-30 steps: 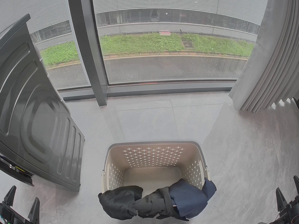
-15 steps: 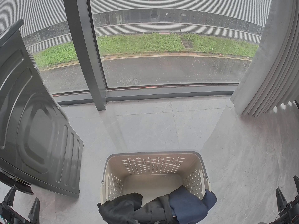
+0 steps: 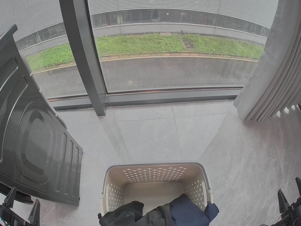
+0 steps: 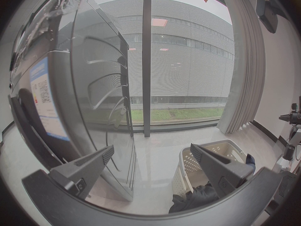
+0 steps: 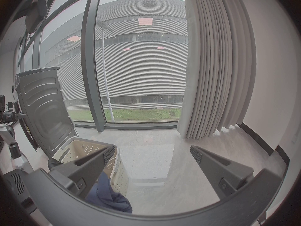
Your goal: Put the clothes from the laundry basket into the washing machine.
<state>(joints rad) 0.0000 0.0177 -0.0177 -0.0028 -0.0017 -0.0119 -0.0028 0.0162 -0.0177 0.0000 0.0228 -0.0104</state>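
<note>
- The laundry basket [image 3: 153,165] sits on the grey tile floor [image 3: 150,135]. It's beige with little star-shaped holes in the walls.
- The clothes are bunched at the basket's near edge and spill over that rim: a black piece [image 3: 120,215] at the left corner, a dark grey one [image 3: 156,217] in the middle, and a navy one [image 3: 188,209] flopping over the right corner. The far half of the basket floor is bare.
- The washing machine [image 3: 31,142] is on the floor to the robot's left of the basket — near it, not touching. We're looking at its ribbed grey side panel.
- There's a blue-and-white sticker [image 4: 44,98] on the machine's front with a code square on it — the print is too small to read.
- The left gripper [image 3: 24,198] is low by the machine's near corner, claw spread wide and holding nothing.
- The right gripper [image 3: 288,187] is off to the basket's right over bare floor, also wide open and empty.
- A window [image 3: 175,47] and a grey curtain [image 3: 276,66] are behind it all.
</note>
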